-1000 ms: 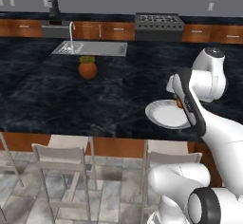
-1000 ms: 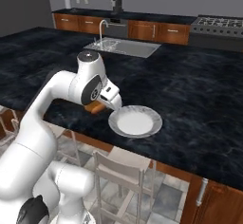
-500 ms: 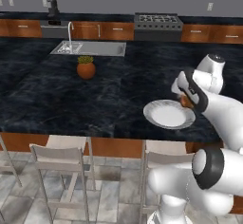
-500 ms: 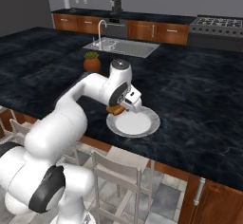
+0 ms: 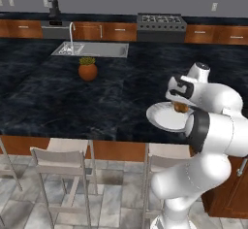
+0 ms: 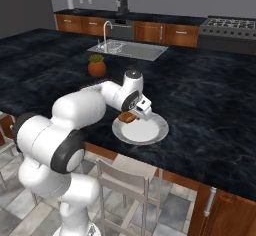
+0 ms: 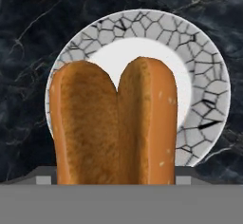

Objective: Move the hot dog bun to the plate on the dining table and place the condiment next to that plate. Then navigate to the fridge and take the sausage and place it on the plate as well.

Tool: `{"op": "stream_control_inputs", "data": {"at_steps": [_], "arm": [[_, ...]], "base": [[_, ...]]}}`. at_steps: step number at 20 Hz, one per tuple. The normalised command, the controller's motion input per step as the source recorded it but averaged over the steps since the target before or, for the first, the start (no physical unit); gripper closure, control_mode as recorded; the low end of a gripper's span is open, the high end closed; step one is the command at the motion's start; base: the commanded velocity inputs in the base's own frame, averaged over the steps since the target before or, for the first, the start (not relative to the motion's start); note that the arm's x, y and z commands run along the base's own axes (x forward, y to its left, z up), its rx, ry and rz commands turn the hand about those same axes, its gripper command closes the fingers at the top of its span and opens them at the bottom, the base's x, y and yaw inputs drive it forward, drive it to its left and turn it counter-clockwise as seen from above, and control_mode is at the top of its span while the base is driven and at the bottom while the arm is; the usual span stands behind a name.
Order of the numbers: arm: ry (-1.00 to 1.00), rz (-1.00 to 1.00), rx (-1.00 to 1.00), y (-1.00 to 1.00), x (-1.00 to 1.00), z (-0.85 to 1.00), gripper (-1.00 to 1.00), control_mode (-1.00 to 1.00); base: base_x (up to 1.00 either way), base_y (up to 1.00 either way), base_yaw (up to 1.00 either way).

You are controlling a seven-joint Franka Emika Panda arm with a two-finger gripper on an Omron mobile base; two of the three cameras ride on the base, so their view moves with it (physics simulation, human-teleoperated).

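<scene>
The golden-brown split hot dog bun (image 7: 114,123) stands up from the bottom of the hand view, its two halves side by side, held above the round white plate with a grey crackle-patterned rim (image 7: 209,99). From the base cameras the bun (image 6: 127,117) shows as a small brown lump under the white arm's two-finger gripper (image 6: 134,114), over the plate's (image 6: 150,135) edge at about 10 o'clock in the right base view. In the left base view the bun (image 5: 180,107) sits over the plate (image 5: 162,119) at about 2 o'clock. The fingers are clenched on the bun, which fills the space between them; the tips themselves show at either side of its base in the hand view.

The plate lies flat on the black, white-veined marble counter (image 5: 58,92), near its front edge. Toward 10 o'clock from the plate in both base views, well apart from it, stands a round terracotta pot with a small green plant (image 5: 87,70). Farther back at about 11 o'clock, a steel sink with a curved tap (image 5: 92,49) is set into the counter.

Along the far wall run brown wooden cabinets (image 5: 109,30), with a dark gas stovetop (image 5: 160,20) at 12 o'clock and a black coffee machine (image 5: 53,7) toward 10 o'clock. At the counter's near side stand pale wooden stools (image 5: 60,162) on a grey tiled floor (image 5: 111,208).
</scene>
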Motion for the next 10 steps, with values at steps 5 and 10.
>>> {"op": "stream_control_inputs", "data": {"at_steps": [5, 10], "arm": [[0.05, 0.0, 0.0, -0.13, 0.33, -0.58, 1.0, -1.0], [0.0, 0.0, 0.0, -0.07, 0.01, -0.38, 1.0, -1.0]], "base": [[0.0, 0.0, 0.0], [0.0, 0.0, 0.0]]}}
